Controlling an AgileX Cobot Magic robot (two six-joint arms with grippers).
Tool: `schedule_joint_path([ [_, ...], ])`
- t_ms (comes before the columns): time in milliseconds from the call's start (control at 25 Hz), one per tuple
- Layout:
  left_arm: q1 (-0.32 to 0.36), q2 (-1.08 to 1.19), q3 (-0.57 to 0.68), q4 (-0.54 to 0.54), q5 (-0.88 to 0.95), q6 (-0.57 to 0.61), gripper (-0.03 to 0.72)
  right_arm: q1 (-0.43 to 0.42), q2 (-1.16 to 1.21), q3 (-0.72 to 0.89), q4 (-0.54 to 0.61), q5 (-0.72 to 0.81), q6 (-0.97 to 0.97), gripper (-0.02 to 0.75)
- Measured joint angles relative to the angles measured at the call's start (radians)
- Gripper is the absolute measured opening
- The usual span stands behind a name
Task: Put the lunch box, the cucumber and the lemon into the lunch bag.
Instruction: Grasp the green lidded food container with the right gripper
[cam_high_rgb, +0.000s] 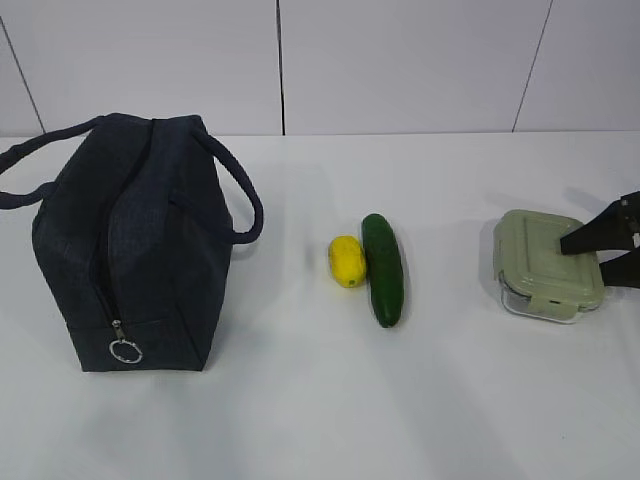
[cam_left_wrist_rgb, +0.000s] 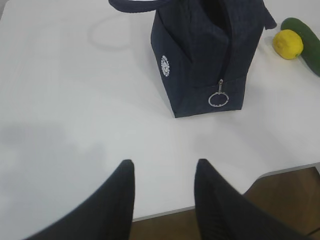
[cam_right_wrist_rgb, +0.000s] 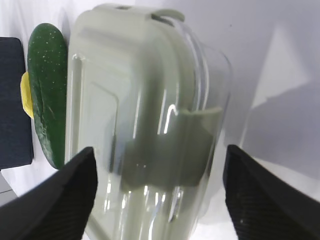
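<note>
The dark navy lunch bag (cam_high_rgb: 140, 250) stands upright at the left, its zipper ring pull (cam_high_rgb: 125, 351) low on the near end face. Mid-table, the yellow lemon (cam_high_rgb: 347, 260) lies against the left side of the dark green cucumber (cam_high_rgb: 383, 268). At the right sits the lunch box (cam_high_rgb: 548, 265), clear glass under a sage-green lid. My right gripper (cam_right_wrist_rgb: 159, 155) is open, one finger (cam_high_rgb: 598, 236) over the lid's right end, with the lunch box (cam_right_wrist_rgb: 145, 100) between the jaws. My left gripper (cam_left_wrist_rgb: 164, 167) hangs open and empty over the table's near edge, in front of the lunch bag (cam_left_wrist_rgb: 200, 55).
A white panelled wall rises behind the table. In the left wrist view the table's front edge (cam_left_wrist_rgb: 280, 172) runs just behind my fingers, with brown floor below. One loop handle (cam_high_rgb: 240, 200) of the bag sticks out toward the lemon.
</note>
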Motion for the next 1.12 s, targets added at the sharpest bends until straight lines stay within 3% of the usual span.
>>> schedule_joint_path([
  [280, 0.0, 0.0, 0.0, 0.0, 0.0, 0.0, 0.267, 0.0, 0.0, 0.0, 0.0, 0.0, -0.002, 0.536],
  [1120, 0.0, 0.0, 0.0, 0.0, 0.0, 0.0, 0.263, 0.0, 0.0, 0.0, 0.004, 0.0, 0.008, 0.529],
])
